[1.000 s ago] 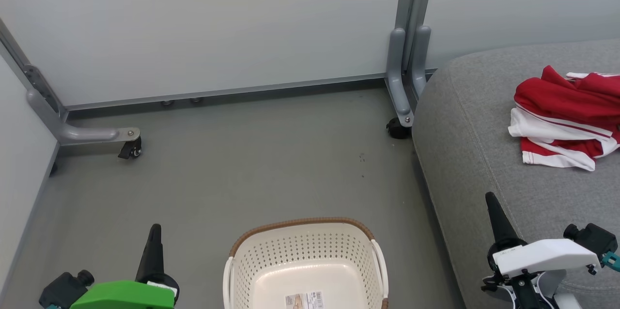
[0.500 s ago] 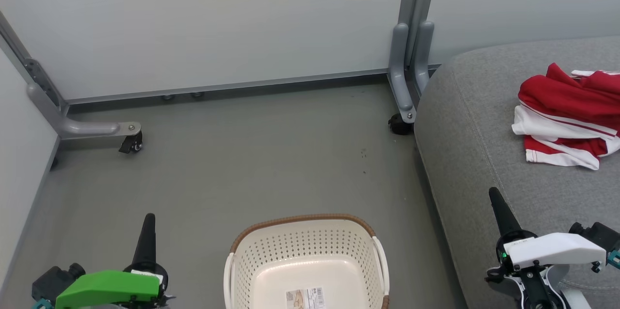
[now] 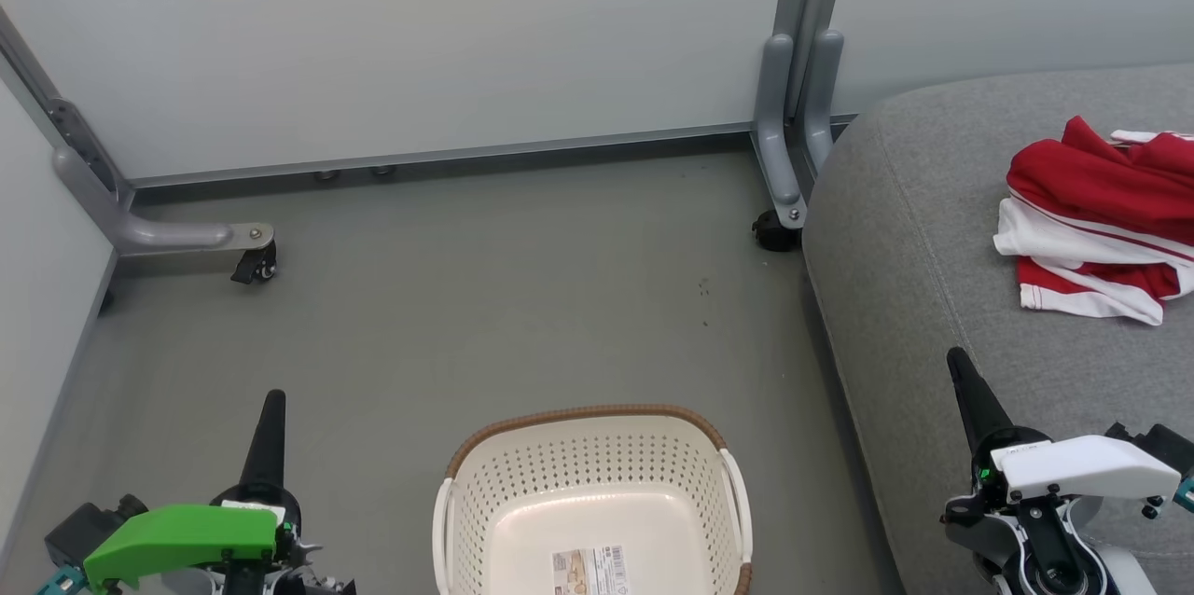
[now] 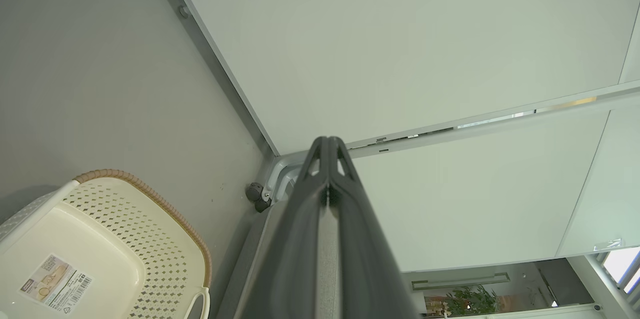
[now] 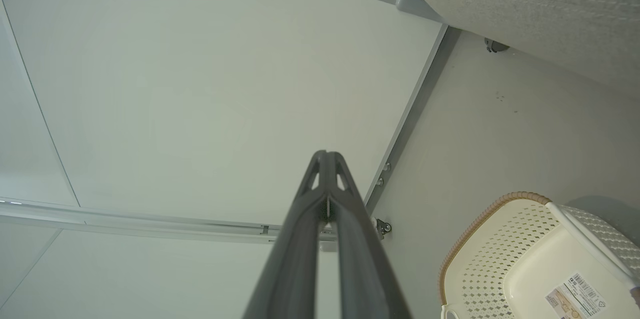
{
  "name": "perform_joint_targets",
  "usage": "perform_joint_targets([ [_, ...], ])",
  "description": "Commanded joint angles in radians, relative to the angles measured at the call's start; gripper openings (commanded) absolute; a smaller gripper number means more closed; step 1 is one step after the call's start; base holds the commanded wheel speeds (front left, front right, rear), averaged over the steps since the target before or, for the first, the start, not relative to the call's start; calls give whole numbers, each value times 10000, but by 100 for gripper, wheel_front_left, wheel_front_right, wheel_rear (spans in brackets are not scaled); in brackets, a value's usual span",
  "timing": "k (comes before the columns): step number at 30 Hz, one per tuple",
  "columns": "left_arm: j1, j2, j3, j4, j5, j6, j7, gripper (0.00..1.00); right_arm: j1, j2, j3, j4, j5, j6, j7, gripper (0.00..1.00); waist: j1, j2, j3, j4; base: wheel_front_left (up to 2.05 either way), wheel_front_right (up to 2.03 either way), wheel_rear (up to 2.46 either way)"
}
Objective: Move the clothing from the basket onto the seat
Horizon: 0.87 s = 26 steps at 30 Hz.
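The cream basket (image 3: 591,449) with its brown rim stands on the floor at the bottom centre; only a label lies on its bottom. It also appears in the left wrist view (image 4: 150,239) and the right wrist view (image 5: 500,239). Red and white clothing (image 3: 1096,222) lies heaped on the grey seat (image 3: 914,278) at the right edge. My left gripper (image 3: 271,401) is shut and holds nothing, left of the basket; its fingertips (image 4: 327,141) meet. My right gripper (image 3: 955,360) is shut and holds nothing, over the seat's front part; its fingertips (image 5: 325,155) touch.
Pale partition panels stand behind the grey floor (image 3: 485,297). Their grey feet carry castors at the left (image 3: 256,264) and beside the seat's corner (image 3: 772,229). The seat's rounded edge (image 5: 525,14) shows in the right wrist view.
The camera has shifted, so the scene slid slightly up and right. Both grippers have shifted slightly outward and up in the head view, still shut. The clothing and basket stay put.
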Motion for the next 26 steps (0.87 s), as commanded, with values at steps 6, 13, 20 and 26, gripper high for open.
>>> perform_joint_targets([
  [6,-404,63,190,73,-654,-149,178,0,-277,-12,-153,36,647,5,190,0,0,0,63,33,0,0,0],
  [13,-526,49,329,151,-1158,-217,335,0,-396,10,-265,83,1156,5,340,0,0,0,127,65,0,0,0],
  [20,-646,33,455,235,-1616,-282,478,0,-442,33,-379,129,1641,5,490,0,0,0,191,97,0,0,0],
  [26,-783,17,554,313,-2047,-330,608,0,-538,56,-465,171,2054,4,618,0,0,0,249,126,0,0,0],
])
